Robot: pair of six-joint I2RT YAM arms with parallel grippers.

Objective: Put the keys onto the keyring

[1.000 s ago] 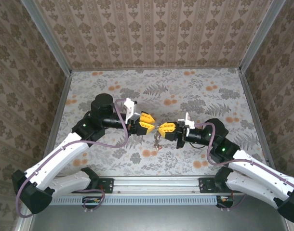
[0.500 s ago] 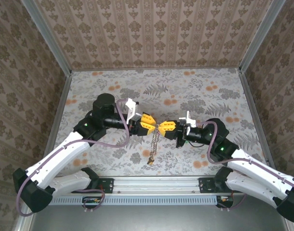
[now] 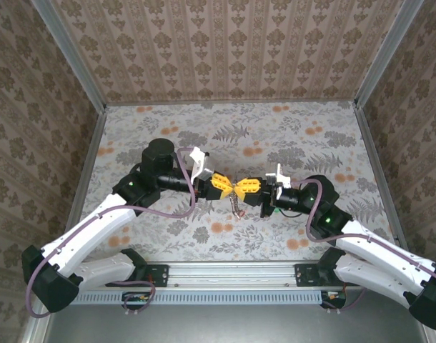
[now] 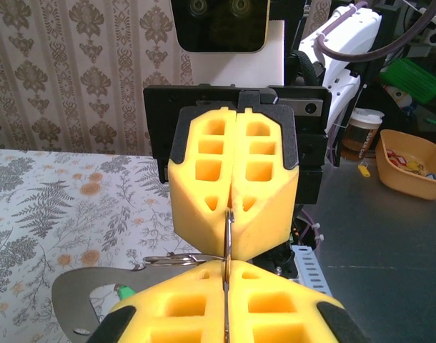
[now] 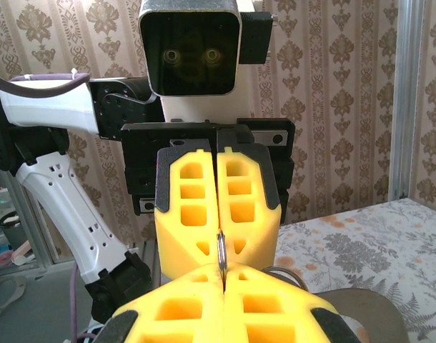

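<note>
Over the last second the left end effector (image 3: 229,185) had gone from slightly parted to clenched, tip to tip with the right end effector (image 3: 243,188), which had been clenched throughout. Half a second earlier a long metal strand had hung down from their meeting point toward the near edge. At this moment only a short bunch, which we took for the keyring (image 3: 236,202) and its load, dangled just under the tips, above the tabletop (image 3: 311,143). We judged that both sides now pinched the same thin metal, so the ring was steadied between two grips. That would suit opening it or feeding a key on, though we saw no key being threaded yet.

The top view gave the layout: both arms met in mid-air near the middle, and the bundle hung clear of the surface. It could not show what sat between the pads. The left wrist view did. A thin metal edge ran from its own closed fingers up into the opposing closed pair, a slender wire loop stretched off to the left, and the green head of one of the keys (image 4: 122,291) peeped out below it. The right wrist view showed the same edge-on sliver between the pads and a curved stretch of ring to the right, but no coloured head that we could make out.
</note>
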